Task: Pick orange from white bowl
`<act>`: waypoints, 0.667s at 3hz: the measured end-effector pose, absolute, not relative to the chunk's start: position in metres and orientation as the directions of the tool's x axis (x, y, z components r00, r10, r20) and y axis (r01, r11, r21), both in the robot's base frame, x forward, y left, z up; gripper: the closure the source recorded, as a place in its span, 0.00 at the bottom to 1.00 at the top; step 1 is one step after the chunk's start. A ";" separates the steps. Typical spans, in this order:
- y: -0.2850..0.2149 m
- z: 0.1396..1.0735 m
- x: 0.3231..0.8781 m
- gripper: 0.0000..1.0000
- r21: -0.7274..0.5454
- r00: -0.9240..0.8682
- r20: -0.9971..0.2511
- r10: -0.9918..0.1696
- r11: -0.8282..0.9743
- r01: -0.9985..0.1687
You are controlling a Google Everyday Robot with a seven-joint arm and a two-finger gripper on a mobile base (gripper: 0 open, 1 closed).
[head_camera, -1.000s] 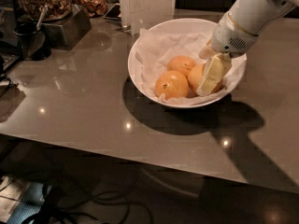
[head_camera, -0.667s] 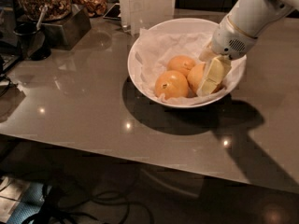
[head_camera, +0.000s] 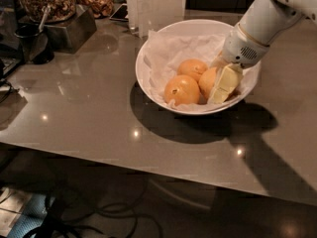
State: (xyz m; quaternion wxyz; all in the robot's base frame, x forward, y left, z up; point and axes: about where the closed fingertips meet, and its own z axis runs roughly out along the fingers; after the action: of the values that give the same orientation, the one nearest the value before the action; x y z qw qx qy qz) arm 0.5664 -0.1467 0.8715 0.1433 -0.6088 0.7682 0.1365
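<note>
The white bowl (head_camera: 148, 78), lined with crumpled white paper, sits on the grey table and holds three oranges. The orange (head_camera: 207, 81) is the right one, smooth-skinned and partly hidden behind my gripper. An orange with a dark stem spot (head_camera: 181, 89) lies at the front left. A smaller orange (head_camera: 192, 67) lies behind them. My gripper (head_camera: 216, 89) reaches down into the bowl from the upper right and sits right against the orange's right side.
A clear ribbed container (head_camera: 156, 4) stands just behind the bowl. A dark box with a jar of nuts (head_camera: 59, 21) and a black cup (head_camera: 32, 43) stand at the back left. The table's front edge runs along the bottom, with cables on the floor below.
</note>
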 end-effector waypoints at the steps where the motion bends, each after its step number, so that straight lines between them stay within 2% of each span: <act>1: -0.147 0.866 0.566 0.18 0.053 -0.224 -0.384 -0.896 0.221 -0.974; 2: -0.147 0.863 0.566 0.37 0.060 -0.225 -0.384 -0.895 0.219 -0.974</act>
State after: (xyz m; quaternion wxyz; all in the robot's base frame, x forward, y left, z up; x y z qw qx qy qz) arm 0.5659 -0.1471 0.8630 0.1347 -0.6077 0.7690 0.1456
